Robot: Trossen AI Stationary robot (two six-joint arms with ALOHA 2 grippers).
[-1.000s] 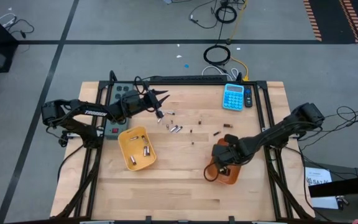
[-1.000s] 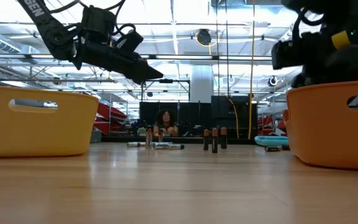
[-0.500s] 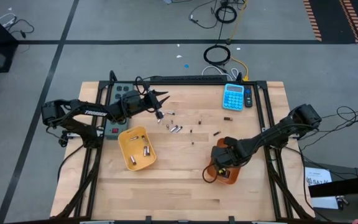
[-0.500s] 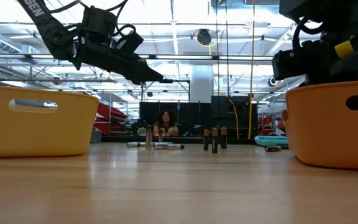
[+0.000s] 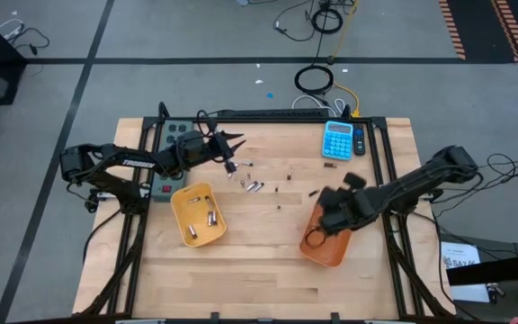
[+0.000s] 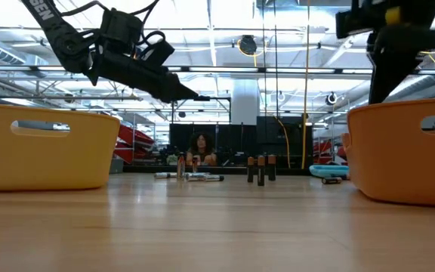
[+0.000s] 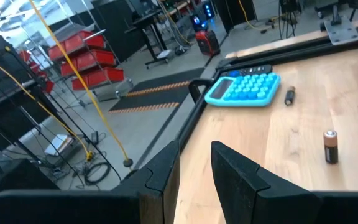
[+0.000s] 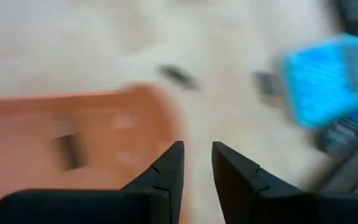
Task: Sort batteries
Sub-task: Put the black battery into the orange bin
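Loose batteries (image 5: 252, 185) lie scattered mid-table, some silvery, some small and dark (image 5: 313, 192). In the low view a few stand upright (image 6: 260, 170). A few silvery ones rest in the yellow tray (image 5: 180, 200). My left gripper (image 5: 232, 153) hovers above the far-left part of the scatter, open by a narrow gap (image 7: 196, 165), with nothing between its fingers. My right gripper (image 5: 331, 216) hangs over the orange tray (image 5: 317, 252), also narrowly open (image 8: 197, 162) and holding nothing. A dark battery (image 8: 70, 149) lies inside that tray.
A blue calculator (image 5: 338, 139) sits at the far right of the table, and a grey button box (image 5: 171, 144) at the far left under my left arm. Black rails frame the tabletop. Bare wood stretches along the near edge between the trays. A person shows in the room behind.
My right gripper has risen out of the orange tray and moved a little toward the table's far edge.
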